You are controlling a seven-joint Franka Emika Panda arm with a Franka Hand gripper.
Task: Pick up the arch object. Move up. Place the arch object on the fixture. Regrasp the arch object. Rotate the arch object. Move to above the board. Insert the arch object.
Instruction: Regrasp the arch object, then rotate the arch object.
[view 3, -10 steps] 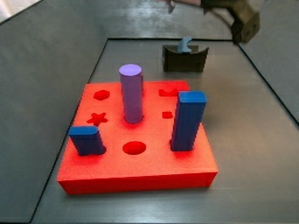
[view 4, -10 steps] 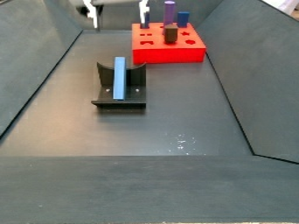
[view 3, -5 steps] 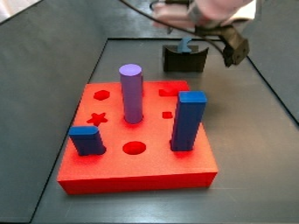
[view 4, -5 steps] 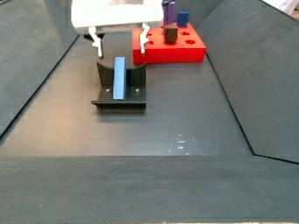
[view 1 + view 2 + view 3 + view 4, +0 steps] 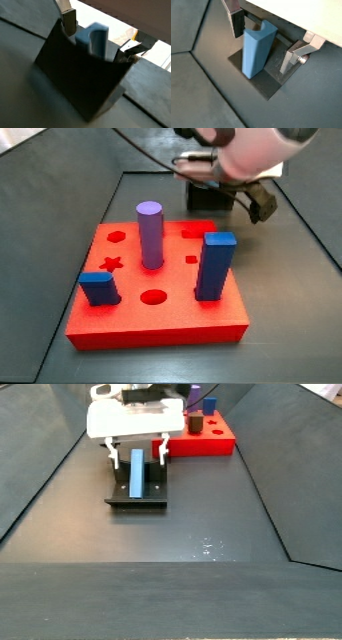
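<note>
My gripper [image 5: 271, 40] is down at the fixture [image 5: 135, 488], fingers spread wide, one on each side of the arch object [image 5: 258, 50] and neither touching it as far as both wrist views show. The arch object lies in the fixture's notch, so I judge the pick-up, the lift and the placing done. The regrasp is the step in hand but not yet made. Rotating, moving above the board [image 5: 158, 328] and inserting are all left.

In a side view the pale blue bar [image 5: 138, 472] runs lengthwise along the fixture, its far end between my fingers, and the board [image 5: 201, 440] sits just beyond the fixture, to the right. That view shows the gap at the pads.

In a wrist view the silver fingers [image 5: 296, 54] stand clear of the bar's flanks, with dark fixture [image 5: 271, 85] showing between. In another wrist view the bar [image 5: 93, 42] stands up past the fixture's dark wall [image 5: 77, 80].

In a side view my arm hides part of the fixture, but the board's contents are plain: a purple cylinder [image 5: 150, 234], two blue square pegs [image 5: 215, 265] [image 5: 96, 288], and open holes.
</note>
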